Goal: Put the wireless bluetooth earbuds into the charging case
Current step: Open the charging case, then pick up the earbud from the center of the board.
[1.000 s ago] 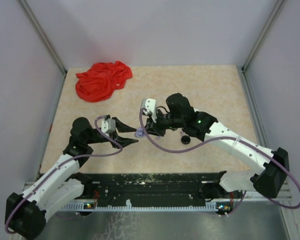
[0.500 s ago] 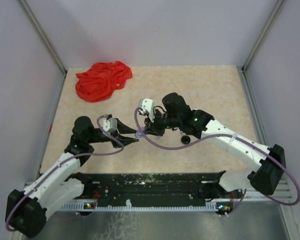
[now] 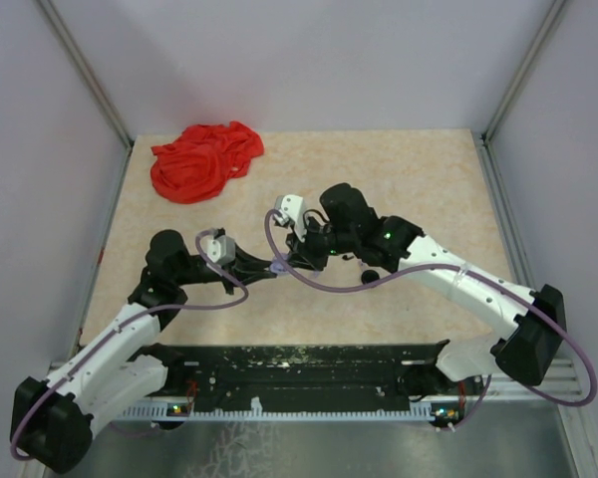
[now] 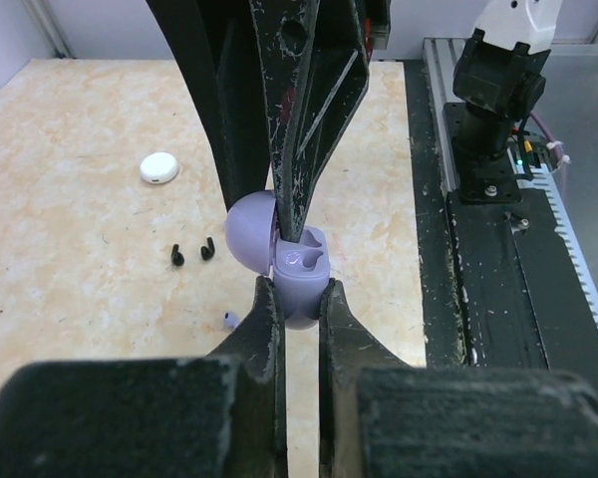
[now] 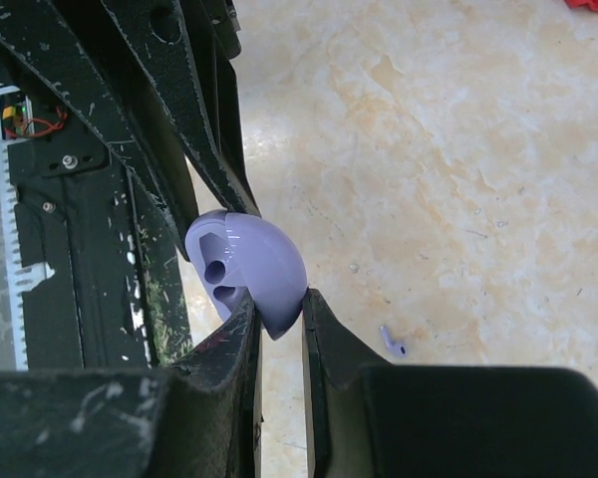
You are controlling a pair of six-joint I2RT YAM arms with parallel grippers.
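The lavender charging case [image 4: 299, 267] hangs open above the tabletop [image 4: 80, 199]. The left fingers [image 4: 262, 324] pinch its socketed half and the right fingers [image 5: 237, 334] pinch its domed lid. It looks light, rigid and glossy, so the rounded lid could slip from a pinch; the flatter edges seem the safer hold. A lavender earbud [image 4: 227, 319] lies on the tabletop below the case, slightly to one side. It is tiny and slick and likely to roll, so it is probably best gripped across its stem.
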